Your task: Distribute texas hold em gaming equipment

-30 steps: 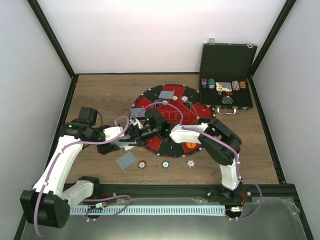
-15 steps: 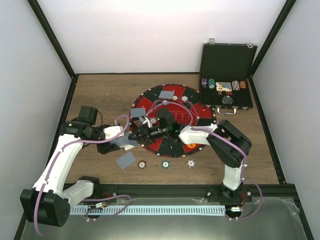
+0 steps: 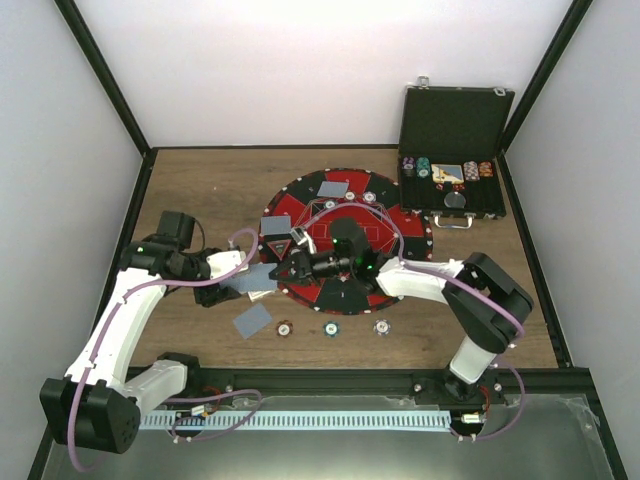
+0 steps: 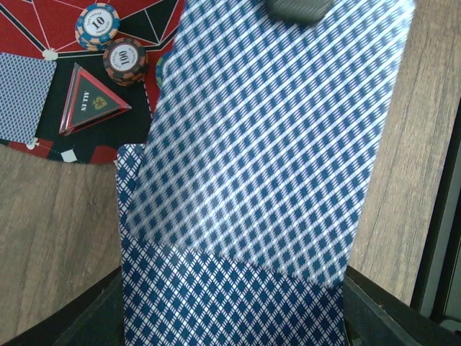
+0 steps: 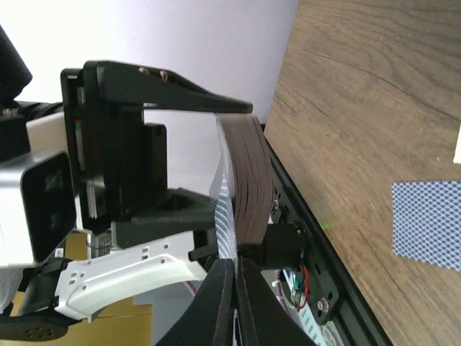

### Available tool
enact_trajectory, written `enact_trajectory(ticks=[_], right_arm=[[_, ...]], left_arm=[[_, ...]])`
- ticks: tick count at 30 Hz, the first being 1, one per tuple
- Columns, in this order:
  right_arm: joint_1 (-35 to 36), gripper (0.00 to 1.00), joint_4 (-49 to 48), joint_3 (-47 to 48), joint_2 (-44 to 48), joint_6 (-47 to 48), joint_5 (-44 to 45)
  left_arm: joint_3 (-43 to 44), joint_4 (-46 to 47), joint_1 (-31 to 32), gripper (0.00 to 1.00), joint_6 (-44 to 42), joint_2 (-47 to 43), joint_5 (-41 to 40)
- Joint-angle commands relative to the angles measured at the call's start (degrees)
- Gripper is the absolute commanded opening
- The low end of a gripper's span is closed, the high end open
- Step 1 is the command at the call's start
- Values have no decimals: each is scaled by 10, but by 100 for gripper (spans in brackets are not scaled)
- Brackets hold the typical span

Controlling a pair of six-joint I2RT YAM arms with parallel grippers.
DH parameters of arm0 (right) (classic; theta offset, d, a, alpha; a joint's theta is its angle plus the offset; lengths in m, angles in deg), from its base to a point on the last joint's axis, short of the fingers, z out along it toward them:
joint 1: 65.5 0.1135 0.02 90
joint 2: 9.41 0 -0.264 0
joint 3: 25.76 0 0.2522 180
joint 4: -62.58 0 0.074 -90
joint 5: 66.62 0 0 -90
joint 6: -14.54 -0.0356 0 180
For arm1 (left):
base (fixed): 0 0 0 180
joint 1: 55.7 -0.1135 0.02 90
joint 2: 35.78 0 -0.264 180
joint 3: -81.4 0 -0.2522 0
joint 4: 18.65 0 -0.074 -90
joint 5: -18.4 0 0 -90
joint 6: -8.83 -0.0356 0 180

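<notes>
My left gripper (image 3: 252, 284) is shut on a deck of blue-patterned playing cards (image 4: 230, 288), held just off the left rim of the mat. My right gripper (image 5: 236, 285) has its jaws pinched on the edge of the top card (image 4: 274, 137), which lies slid askew over the deck. Seen edge-on, the deck (image 5: 248, 184) sits between the left gripper's black jaws. On the mat close by are two striped chips (image 4: 98, 21) (image 4: 124, 61), a black triangular marker (image 4: 90, 107) and a face-down card (image 4: 25, 94). One card (image 3: 252, 320) and three chips (image 3: 285, 327) (image 3: 330, 328) (image 3: 381, 326) lie on the wood in front.
The round red-and-black mat (image 3: 395, 222) fills the table's middle and carries further cards (image 3: 333, 188) (image 3: 275, 225) and chips. An open black case (image 3: 455, 120) with rows of chips stands at the back right. A black frame rail (image 3: 330, 378) runs along the near edge.
The right gripper has shut on the deck's top card. The right arm's elbow has swung out to the right and its wrist has drawn back over the mat. The left arm has held still.
</notes>
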Motion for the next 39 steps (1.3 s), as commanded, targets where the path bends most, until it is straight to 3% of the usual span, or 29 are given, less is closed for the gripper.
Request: enact_trajectory(ticks=[1, 8, 17, 22, 36, 39], right_arm=[[-12, 1, -38, -34, 45, -24, -5], [-61, 1, 3, -117, 141, -8, 2], [-218, 1, 275, -231, 292, 151, 44], [-259, 1, 365, -257, 328, 199, 82], [-292, 1, 510, -231, 302, 261, 248], [-292, 10, 518, -217, 279, 271, 267]], left_arm=[[-4, 11, 2, 4, -4, -8, 4], [-9, 16, 2, 4, -5, -9, -12], [-3, 10, 3, 4, -7, -16, -6], [4, 6, 3, 4, -7, -11, -2], [9, 3, 6, 4, -6, -8, 3], [8, 3, 6, 4, -6, -7, 3]])
